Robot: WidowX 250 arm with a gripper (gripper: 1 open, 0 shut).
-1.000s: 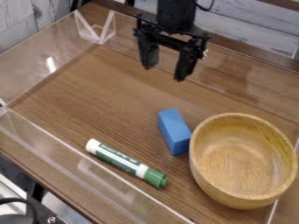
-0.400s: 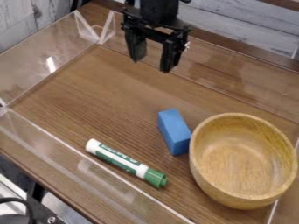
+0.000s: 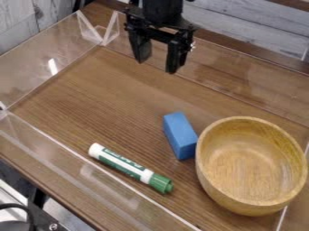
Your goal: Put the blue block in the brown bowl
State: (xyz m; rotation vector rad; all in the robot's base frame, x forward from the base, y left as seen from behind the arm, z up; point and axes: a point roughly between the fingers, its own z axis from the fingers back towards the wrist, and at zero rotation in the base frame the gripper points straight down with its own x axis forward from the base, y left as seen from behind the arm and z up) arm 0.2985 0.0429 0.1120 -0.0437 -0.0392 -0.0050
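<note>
Camera view, hand (image 3: 158, 54) wide open holding nothing, blue block (image 3: 180, 135) beside brown bowl (image 3: 251, 166)

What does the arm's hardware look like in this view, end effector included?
Black or very dark throughout, as far as the frame shows. The end effector has two chunky, angular dark fingers, with small lighter spots on the mechanism above them. No readable markings; fine detail is too small to tell.

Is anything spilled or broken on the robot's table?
No, nothing looks spilled or broken. The blue block and the green-and-white marker lie at a slant, but that isn't odd. The brown bowl sits upright.
</note>
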